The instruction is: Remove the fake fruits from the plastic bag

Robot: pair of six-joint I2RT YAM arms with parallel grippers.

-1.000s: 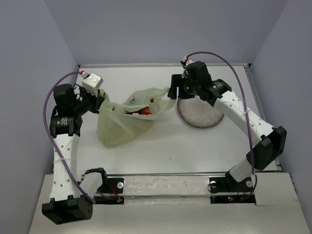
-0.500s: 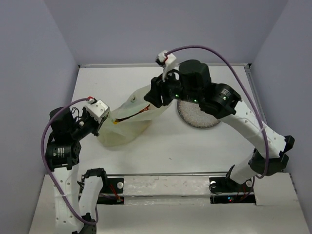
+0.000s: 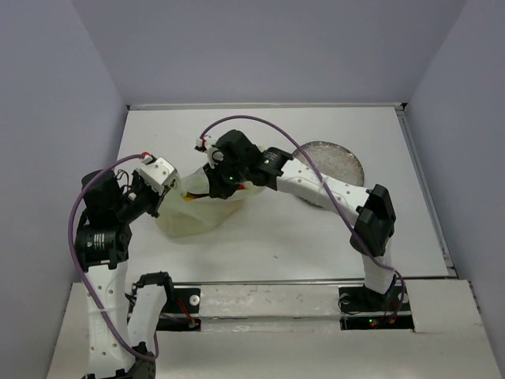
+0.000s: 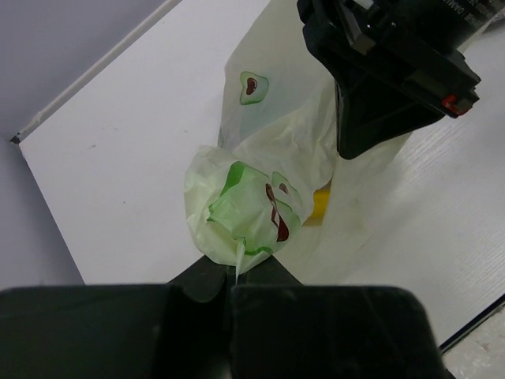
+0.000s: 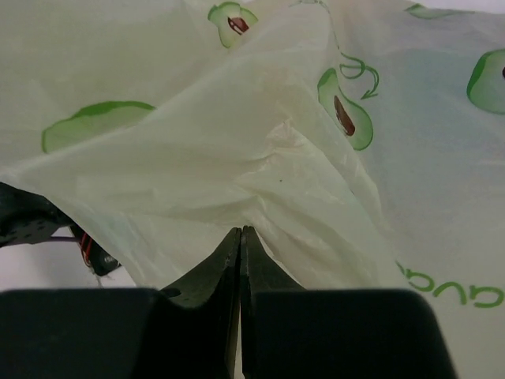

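Plastic bag [image 3: 193, 217] held from 2 sides, fruit inside

At the bag's left end the left gripper [image 4: 235, 272] is clamped on a bunched fold; the right gripper [image 5: 240, 234], jaws together, meets the film at the end toward the grey plate [image 3: 339, 162], a pinch I cannot confirm; the bag's long axis runs between them; the left wrist view shows a yellow fruit [image 4: 319, 207] through the film, seemingly nearer the right gripper.
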